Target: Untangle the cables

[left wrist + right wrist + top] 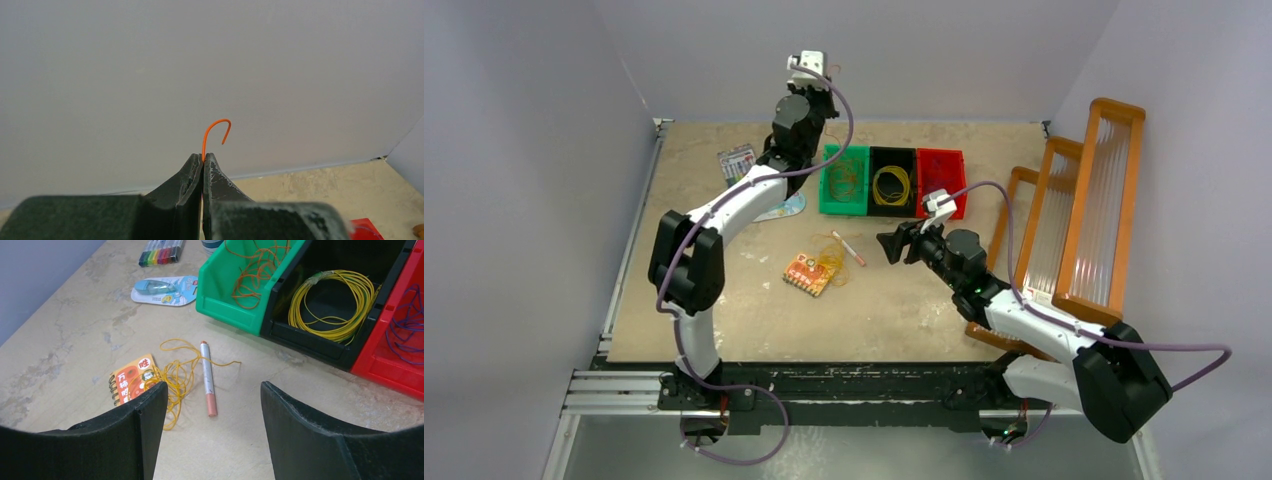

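Cables, loose: the yellow tangle (175, 377) is lying on the table (724, 320), touching the orange notebook (131, 382) on one side and the pen (207, 375) on the other.
Cables, binned: orange loops (255, 270) are sitting in the green bin (225, 305), a yellow coil (335, 305) in the black bin (300, 337) and purple loops (407, 315) in the red bin (385, 370).
Left gripper (203, 159): it's hanging high over the back of the table, fingers pressing together and pinching one orange cable (216, 125), its hooked end poking up past the tips.
Right gripper (214, 387): it's hovering to the right of the tangle and pen with fingers spread wide, gripping nothing.
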Controlling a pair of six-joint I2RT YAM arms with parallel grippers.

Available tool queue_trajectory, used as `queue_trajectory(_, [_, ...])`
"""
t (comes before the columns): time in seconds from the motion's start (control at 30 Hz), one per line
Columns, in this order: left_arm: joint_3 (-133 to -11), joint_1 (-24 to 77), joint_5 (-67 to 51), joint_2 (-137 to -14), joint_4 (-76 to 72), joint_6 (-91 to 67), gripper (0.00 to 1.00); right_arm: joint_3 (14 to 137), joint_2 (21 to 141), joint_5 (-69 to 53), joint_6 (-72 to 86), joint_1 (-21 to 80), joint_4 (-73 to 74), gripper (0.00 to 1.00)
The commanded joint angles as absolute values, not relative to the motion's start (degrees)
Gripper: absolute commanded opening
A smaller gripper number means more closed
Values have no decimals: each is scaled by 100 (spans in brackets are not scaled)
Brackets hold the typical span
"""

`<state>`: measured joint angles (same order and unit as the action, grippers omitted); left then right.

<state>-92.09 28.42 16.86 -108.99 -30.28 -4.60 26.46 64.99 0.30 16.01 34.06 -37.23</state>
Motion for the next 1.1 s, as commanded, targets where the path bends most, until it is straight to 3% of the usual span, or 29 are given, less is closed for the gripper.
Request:
queue_trajectory(0.0, [-9279, 2830, 1973, -11038, -3177, -653, 0, 2889, 6470, -29, 1602, 3393, -4043, 70])
queue_trajectory(0.43, [-9904, 2830, 1075, -11976, -1825, -1509, 0, 2855, 6521, 8, 1627, 3393, -4078, 70])
queue_trajectory(1.07, [-10900, 2813, 1506, -13445, 468, -2137, 0, 2806, 6556, 9, 1692, 3393, -4069, 70])
